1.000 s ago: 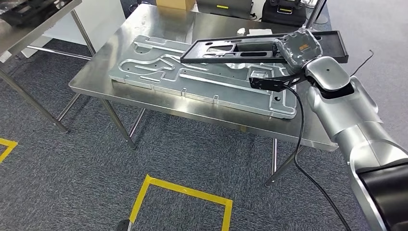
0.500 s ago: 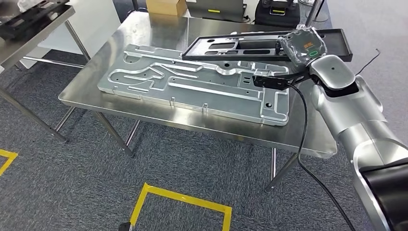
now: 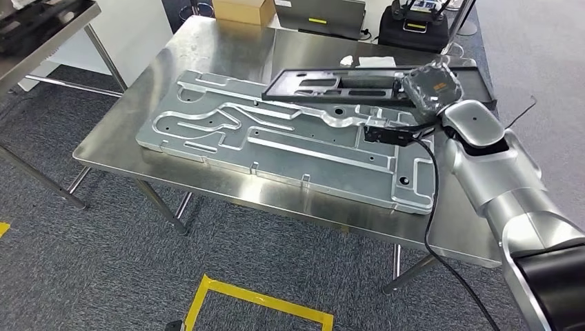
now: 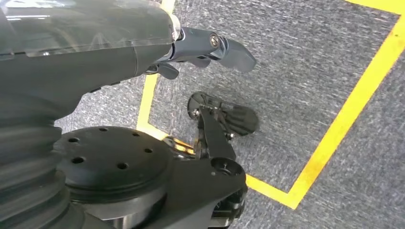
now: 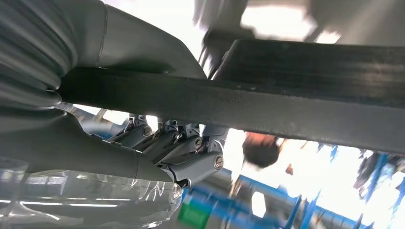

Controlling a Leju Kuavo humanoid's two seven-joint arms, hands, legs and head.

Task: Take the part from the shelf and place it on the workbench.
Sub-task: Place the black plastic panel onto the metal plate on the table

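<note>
My right hand (image 3: 431, 81) grips the flat black plastic frame part (image 3: 331, 80), fingers curled around its bar, held over the grey machined aluminium plate (image 3: 276, 141) on the stainless steel workbench (image 3: 207, 48). My left hand (image 4: 210, 47) hangs loose, holding nothing.

Silver, glossy right arm (image 3: 503, 179) built of rounded segments, darkening to black near the shoulder. Black cable (image 3: 429, 207) looping from the wrist down along the forearm. Right hand (image 3: 431, 86) dark grey under clear crinkled film, with a small orange marking on its back. Grey ribbed cuff and pale metal fingers (image 5: 191, 152) with round screws. Left hand (image 4: 210, 47) dark grey, film-wrapped, thick thumb.
</note>
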